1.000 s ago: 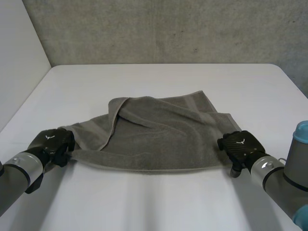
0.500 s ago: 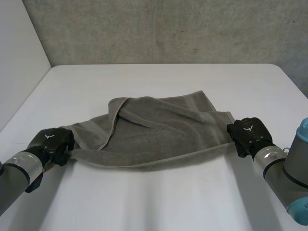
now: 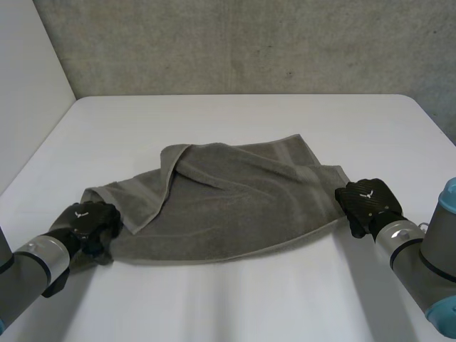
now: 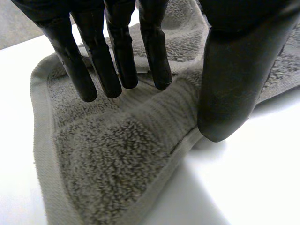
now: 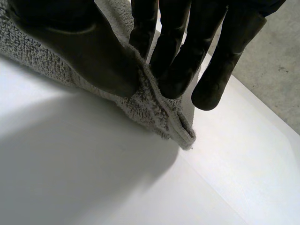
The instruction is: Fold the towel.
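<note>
The left robot hand (image 3: 89,222) is open over one near corner of the grey towel (image 3: 228,206), the corner toward the tabletop's left edge. In its wrist view the fingers (image 4: 117,61) lie on top of the terry and the thumb (image 4: 234,84) is on the hem side, with a ridge of cloth bunched between them. The right robot hand (image 3: 367,203) grips the other near corner, toward the right edge. There the thumb (image 5: 79,47) and fingers (image 5: 173,70) clamp the hem, and the corner's tip pokes out just past the fingertips, close over the tabletop (image 3: 235,306).

The towel lies about the middle of the tabletop, somewhat closer to the near edge, with its long axis running from the left edge to the right edge. The near hem spans between the two hands in a shallow curve. All the rest of the cloth lies beyond the hands, toward the far edge. On the far left side a loose flap is doubled over onto the towel, while the far right corner lies flat.

Neither hand is nearer, since each is at its own corner. The fold likely calls for both to carry the near hem over toward the far edge together, and the rumpled left flap may spoil the alignment
</note>
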Tool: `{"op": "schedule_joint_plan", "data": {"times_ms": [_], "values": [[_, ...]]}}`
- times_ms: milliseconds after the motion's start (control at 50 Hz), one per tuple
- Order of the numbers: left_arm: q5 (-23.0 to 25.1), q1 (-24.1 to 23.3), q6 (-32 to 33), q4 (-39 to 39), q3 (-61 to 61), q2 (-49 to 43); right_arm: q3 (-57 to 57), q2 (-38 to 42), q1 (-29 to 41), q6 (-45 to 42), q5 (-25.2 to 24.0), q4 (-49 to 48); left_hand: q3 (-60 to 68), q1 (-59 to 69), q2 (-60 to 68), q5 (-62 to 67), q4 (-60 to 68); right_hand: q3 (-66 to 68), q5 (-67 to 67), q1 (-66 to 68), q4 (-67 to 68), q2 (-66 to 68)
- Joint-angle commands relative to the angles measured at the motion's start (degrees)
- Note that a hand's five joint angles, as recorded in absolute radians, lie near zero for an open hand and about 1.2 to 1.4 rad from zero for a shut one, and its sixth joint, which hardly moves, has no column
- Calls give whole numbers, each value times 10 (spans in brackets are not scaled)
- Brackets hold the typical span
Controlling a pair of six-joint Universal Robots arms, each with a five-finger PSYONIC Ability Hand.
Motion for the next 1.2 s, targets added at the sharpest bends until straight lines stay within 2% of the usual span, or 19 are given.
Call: {"op": "schedule_joint_plan", "data": {"times_ms": [20, 200, 220, 240, 280, 300, 320, 380, 520, 580, 620, 680, 720, 760, 820, 860, 1000, 1120, 1200], "values": [[-2, -6, 11, 6, -21, 18, 1, 1, 0, 0, 0, 0, -15, 0, -12, 4, -13, 34, 34, 38, 31, 43], [-5, -8, 41, 7, -13, -12, 1, -1, 1, 1, 1, 2, 25, 40, 28, 45, 27, 34, 34, 38, 31, 43], [-6, -8, 43, 7, -12, -14, 1, -1, 1, 1, 1, 2, 98, 113, 101, 118, 100, 34, 34, 38, 31, 43], [-6, -8, 43, 7, -12, -14, 1, -2, 0, 1, 1, 2, 99, 114, 102, 119, 101, 34, 34, 38, 31, 43], [-5, -2, 42, 7, -6, -11, 2, -3, 0, 1, 2, 2, 330, 345, 333, 350, 332, 34, 34, 38, 31, 43], [-5, -2, 42, 7, -6, -11, 2, -4, 1, 1, 3, 3, 331, 346, 334, 351, 333, 34, 34, 38, 31, 43], [-6, 1, 42, 7, -3, -8, 1, -6, 3, 1, 4, 3, 411, 426, 414, 431, 413, 34, 34, 38, 31, 43], [-8, 1, 40, 6, 10, 2, 0, -13, 3, 1, 5, 4, 419, 433, 421, 438, 420, 34, 34, 38, 31, 43], [-8, 4, 15, -7, 43, 104, -42, -122, 9, 19, 5, 65, 419, 433, 421, 438, 420, 34, 34, 38, 31, 43], [-4, 0, -29, -14, 75, 162, -96, -164, 9, 38, 1, 127, 419, 433, 421, 438, 420, 34, 34, 38, 31, 43], [2, -3, -93, -27, 116, 218, -130, -181, 9, 46, -6, 169, 419, 433, 421, 438, 420, 34, 34, 38, 31, 43], [8, -3, -122, -40, 141, 240, -211, -216, 9, 53, -27, 252, 419, 433, 421, 438, 420, 34, 34, 38, 31, 43], [34, -5, -167, -85, 205, 269, -258, -228, 10, 54, -36, 292, 419, 433, 421, 438, 420, 34, 34, 38, 31, 43], [51, -2, -182, -116, 238, 276, -357, -238, 5, 54, -42, 364, 419, 433, 421, 438, 420, 34, 34, 38, 31, 43], [82, 2, -203, -174, 303, 276, -409, -239, 4, 53, -43, 397, 419, 433, 421, 438, 420, 34, 34, 38, 31, 43], [92, 3, -209, -195, 328, 271, -501, -227, 4, 51, -44, 458, 419, 433, 421, 438, 420, 34, 34, 38, 31, 43], [96, 5, -226, -218, 381, 201, -622, -125, 4, 43, -43, 546, 419, 433, 421, 438, 420, 34, 34, 38, 31, 43], [94, 4, -223, -218, 430, 55, -685, -25, 17, 8, -21, 559, 419, 433, 421, 438, 420, 34, 34, 38, 31, 43], [84, -4, -225, -218, 505, -51, -756, 67, 37, 0, 23, 544, 419, 433, 421, 438, 420, 34, 34, 38, 31, 43]]}}
